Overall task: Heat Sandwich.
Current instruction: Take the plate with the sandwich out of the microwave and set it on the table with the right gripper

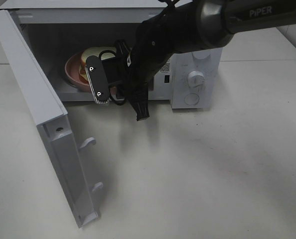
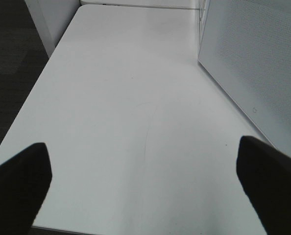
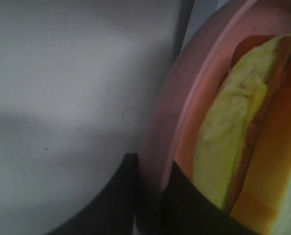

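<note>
The right gripper [image 3: 150, 196], pinching the pink plate [image 3: 165, 127] rim, holds the sandwich [image 1: 99, 53] inside the open microwave [image 1: 198, 64], while the left gripper [image 2: 145, 181] waits spread; releasing, closing the door [image 1: 48, 124] and heating remain.

The small thick white-bread sandwich [image 1: 99, 53] with tan crust and a yellowish-green filling layer lies on a round pink plate [image 1: 74, 69] inside the open white microwave [image 1: 198, 64], which stands toward the worktop's far edge.

The plate's rim is pinched in the right claw [image 3: 150, 188].

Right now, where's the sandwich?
In the high view the sandwich lies on the pink plate inside the open microwave, upper left, with the right tool clamped on the plate's rim.
</note>
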Robot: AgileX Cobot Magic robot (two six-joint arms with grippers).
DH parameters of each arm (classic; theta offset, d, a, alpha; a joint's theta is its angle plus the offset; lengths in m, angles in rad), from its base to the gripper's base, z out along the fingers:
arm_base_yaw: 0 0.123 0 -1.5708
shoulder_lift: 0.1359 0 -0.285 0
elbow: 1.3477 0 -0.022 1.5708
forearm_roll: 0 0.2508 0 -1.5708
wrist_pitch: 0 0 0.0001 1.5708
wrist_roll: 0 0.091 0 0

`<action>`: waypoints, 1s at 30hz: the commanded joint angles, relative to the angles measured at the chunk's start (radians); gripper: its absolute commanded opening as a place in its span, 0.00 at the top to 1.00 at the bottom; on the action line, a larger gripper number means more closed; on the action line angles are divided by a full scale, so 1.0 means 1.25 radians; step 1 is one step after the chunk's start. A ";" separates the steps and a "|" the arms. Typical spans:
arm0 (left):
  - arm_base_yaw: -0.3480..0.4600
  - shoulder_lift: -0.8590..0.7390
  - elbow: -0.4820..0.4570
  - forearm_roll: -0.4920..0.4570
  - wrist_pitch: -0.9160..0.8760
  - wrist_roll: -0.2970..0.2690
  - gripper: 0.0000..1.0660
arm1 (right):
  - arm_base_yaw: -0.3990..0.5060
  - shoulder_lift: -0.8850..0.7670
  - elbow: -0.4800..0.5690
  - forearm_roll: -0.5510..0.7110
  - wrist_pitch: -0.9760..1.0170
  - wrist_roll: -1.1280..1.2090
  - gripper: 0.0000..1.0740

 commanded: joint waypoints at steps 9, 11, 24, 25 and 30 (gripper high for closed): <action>0.004 -0.013 0.002 -0.004 -0.012 0.000 0.08 | 0.000 -0.113 0.117 -0.018 -0.028 -0.063 1.00; 0.004 -0.013 0.002 -0.004 -0.012 0.000 0.08 | 0.000 -0.123 0.129 -0.017 -0.028 -0.069 1.00; 0.004 -0.013 0.002 -0.004 -0.012 0.000 0.08 | 0.000 -0.249 0.298 -0.014 -0.034 -0.103 1.00; 0.004 -0.013 0.002 -0.004 -0.012 0.000 0.08 | 0.000 -0.259 0.311 -0.014 -0.034 -0.102 1.00; 0.004 -0.013 0.002 -0.004 -0.012 0.000 0.08 | 0.000 -0.326 0.384 -0.014 -0.034 -0.086 1.00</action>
